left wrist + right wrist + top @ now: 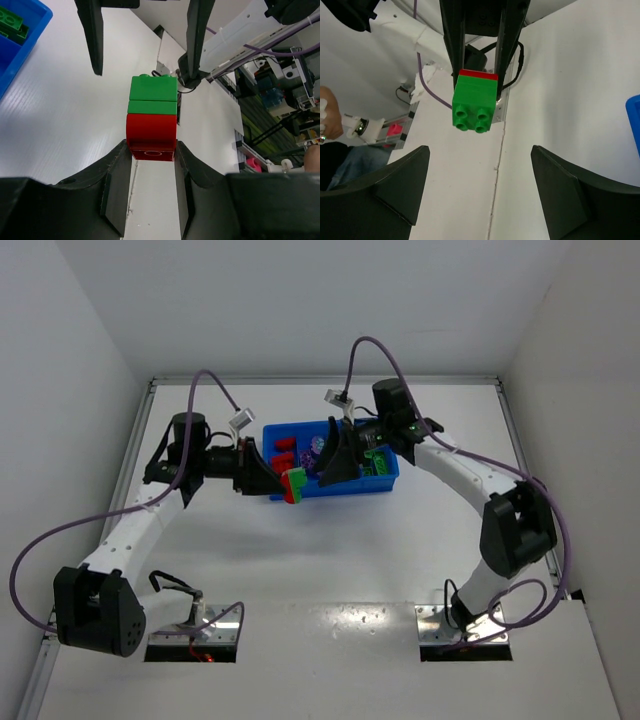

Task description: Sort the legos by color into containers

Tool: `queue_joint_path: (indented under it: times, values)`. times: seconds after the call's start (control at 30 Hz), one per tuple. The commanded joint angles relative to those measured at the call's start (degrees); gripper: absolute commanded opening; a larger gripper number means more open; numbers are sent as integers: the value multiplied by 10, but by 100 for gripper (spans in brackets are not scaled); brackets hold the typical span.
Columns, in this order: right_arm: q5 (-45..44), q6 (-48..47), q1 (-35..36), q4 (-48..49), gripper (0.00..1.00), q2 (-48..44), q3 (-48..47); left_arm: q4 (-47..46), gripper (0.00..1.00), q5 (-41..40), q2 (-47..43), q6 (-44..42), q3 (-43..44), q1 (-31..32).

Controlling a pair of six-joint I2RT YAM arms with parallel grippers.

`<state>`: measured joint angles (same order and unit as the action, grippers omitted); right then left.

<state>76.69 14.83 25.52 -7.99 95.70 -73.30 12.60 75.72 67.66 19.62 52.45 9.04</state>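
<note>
My left gripper (278, 483) (152, 148) is shut on the red brick (151, 136) of a red-and-green lego cluster (293, 485) and holds it above the table, just in front of the blue tray (390, 480). Two green bricks (152, 95) are stacked on the red one. My right gripper (336, 462) (480, 162) is open and empty. It faces the cluster's studded green end (475, 105) from a short way off. In the tray lie red bricks (285, 450), purple ones (318, 447) and green ones (378, 462).
The tray's corner shows in the left wrist view (22, 37) with a green brick (11, 20) in it, and at the right edge of the right wrist view (635, 122). White walls enclose the table on three sides.
</note>
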Motion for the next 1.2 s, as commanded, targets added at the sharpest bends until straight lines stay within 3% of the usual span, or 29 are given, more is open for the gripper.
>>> queue_joint_path:
  times: [0.0,0.4,0.47,0.53,0.57,0.67,0.7,0.73,0.93,1.17]
  values:
    - [22,-1,10,22,83,19,-32,-23,0,23,-2,-3,-4,3]
    - [-1,-1,56,11,84,65,-98,-28,0,23,-2,2,-9,8]
    - [-1,-1,68,5,80,72,-108,-28,0,23,-2,2,-9,8]
    - [-7,-1,74,0,73,77,-116,-28,0,18,-2,2,-15,8]
    - [-7,-6,74,0,55,77,-122,-28,0,18,-2,2,-15,8]
    - [-14,-11,74,-6,23,64,-103,-34,0,13,-2,2,-15,8]
    - [-21,-11,74,1,6,59,-95,-34,0,13,-2,2,-15,8]
    - [-21,-11,67,1,1,52,-85,-34,0,13,-2,2,-15,8]
    - [-26,-48,-9,-5,0,-22,-2,-34,0,0,-29,2,-26,8]
    - [-32,-218,-154,-197,0,2,-27,-39,0,-5,-35,2,-31,8]
